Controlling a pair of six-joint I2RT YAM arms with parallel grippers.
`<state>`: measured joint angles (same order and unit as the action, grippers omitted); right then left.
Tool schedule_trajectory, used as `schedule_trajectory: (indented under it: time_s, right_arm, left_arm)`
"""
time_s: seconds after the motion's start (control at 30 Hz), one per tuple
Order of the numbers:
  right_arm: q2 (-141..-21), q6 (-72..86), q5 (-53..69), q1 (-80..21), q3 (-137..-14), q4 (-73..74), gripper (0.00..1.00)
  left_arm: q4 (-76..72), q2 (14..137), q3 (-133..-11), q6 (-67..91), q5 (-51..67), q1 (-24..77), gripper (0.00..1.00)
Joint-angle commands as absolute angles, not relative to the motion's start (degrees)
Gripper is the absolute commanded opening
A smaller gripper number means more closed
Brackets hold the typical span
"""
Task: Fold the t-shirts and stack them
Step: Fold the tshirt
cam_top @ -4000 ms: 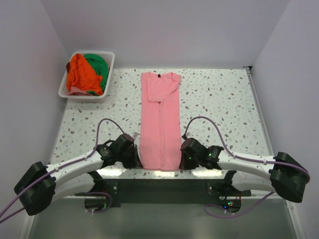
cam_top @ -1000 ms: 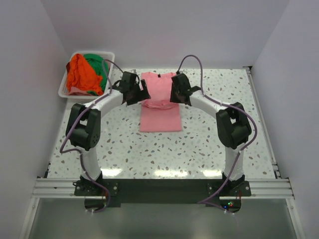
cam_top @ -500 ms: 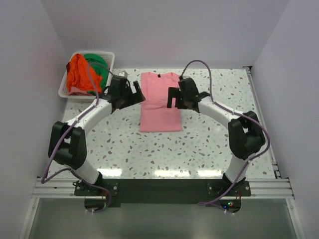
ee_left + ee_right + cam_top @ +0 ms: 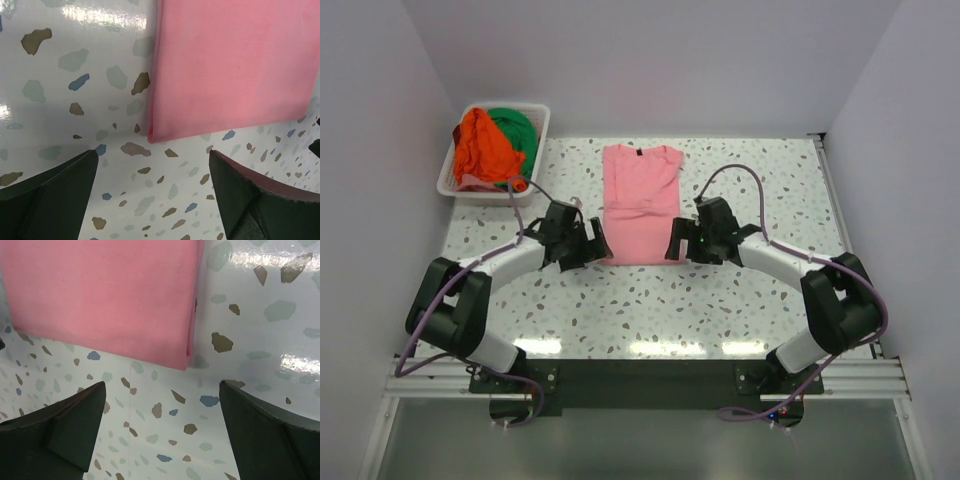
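Note:
The pink t-shirt (image 4: 640,205) lies folded in a flat rectangle on the speckled table, collar at the far end. My left gripper (image 4: 592,246) stands open just off its near left corner, touching nothing. My right gripper (image 4: 676,244) stands open just off its near right corner. The left wrist view has the pink t-shirt (image 4: 230,65) ahead of the open left gripper (image 4: 152,155), with only table between the fingers. The right wrist view has the pink t-shirt (image 4: 100,295) beyond the empty right gripper (image 4: 162,385). The orange t-shirt (image 4: 480,150) and green t-shirt (image 4: 518,130) sit crumpled in the basket.
The white slotted basket (image 4: 543,128) stands at the far left corner of the table (image 4: 770,190). Plain walls close in the left, back and right sides. A metal rail runs along the near edge by the arm bases.
Four seconds ago the pink shirt lay long; its near third is now folded over. In the last second both grippers opened, let it go and drew back to its near corners.

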<state>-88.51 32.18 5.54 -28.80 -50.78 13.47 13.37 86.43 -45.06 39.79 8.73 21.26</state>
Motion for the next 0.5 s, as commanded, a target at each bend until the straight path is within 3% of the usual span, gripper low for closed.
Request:
schedule_trajectory:
  time_s: [0.0, 0.23, 0.47]
  right_arm:
    - [-86.7, 33.8, 7.0, -28.6, -50.3, 9.6, 0.98]
    - [-88.2, 35.0, 6.4, -28.5, -50.4, 9.8, 0.98]
    - [-89.2, 35.9, 6.7, -28.5, -50.2, 9.1, 0.98]
  left_arm:
    - [7.5, 85.9, -43.9, 40.6, 10.3, 21.4, 0.91]
    - [6.1, 89.8, -45.2, 40.5, 11.0, 22.3, 0.56]
    - [6.5, 91.9, -45.7, 40.5, 9.8, 22.9, 0.37]
